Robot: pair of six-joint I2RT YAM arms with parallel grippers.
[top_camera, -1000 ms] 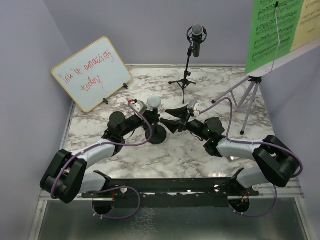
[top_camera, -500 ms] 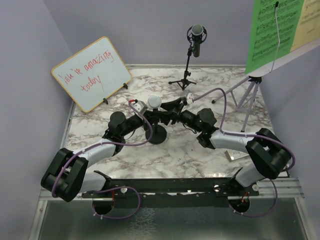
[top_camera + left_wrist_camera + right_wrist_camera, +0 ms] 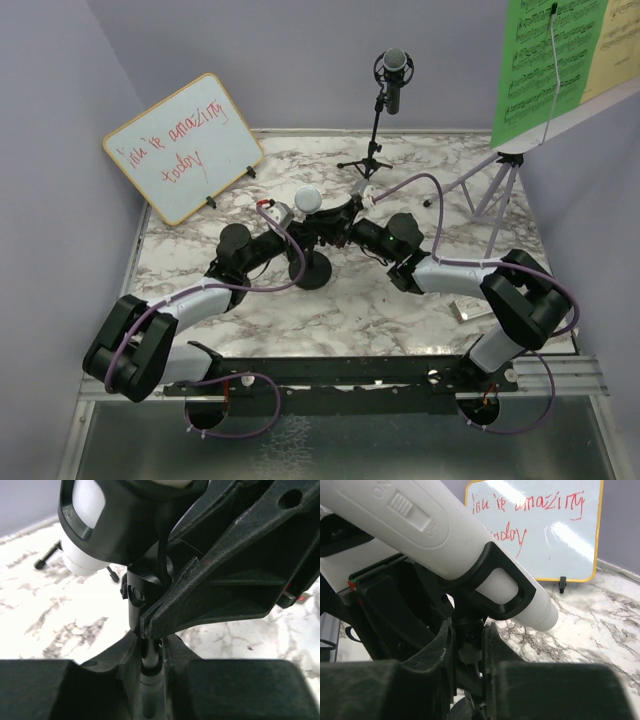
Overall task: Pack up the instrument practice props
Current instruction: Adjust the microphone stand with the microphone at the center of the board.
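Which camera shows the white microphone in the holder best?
The right wrist view: the microphone fills it, its switch and the holder gripping it plain. The top view shows only its grey head; the left wrist view a white sliver in the holder.

table (image 3: pixel 250 305): carries everything; arm bases at 6 o'clock
centre: round-base holder (image 3: pixel 315 268) stands here, with a microphone (image 3: pixel 308 203) lying in the clip on top of it
9 o'clock of the holder: left fingers (image 3: pixel 100 680), one on each side of its stem
3 o'clock of the holder: right fingers (image 3: pixel 420 680), one on each side of the same stem, just under the clip
10 o'clock: whiteboard (image 3: pixel 183 147), propped at the far left corner
12 o'clock: tripod (image 3: pixel 366 162) near the far edge, with a second microphone (image 3: pixel 395 72) in the ring on top
2 o'clock: music rack (image 3: pixel 510 160) at the far right corner, with music sheets (image 3: pixel 545 60) resting on it
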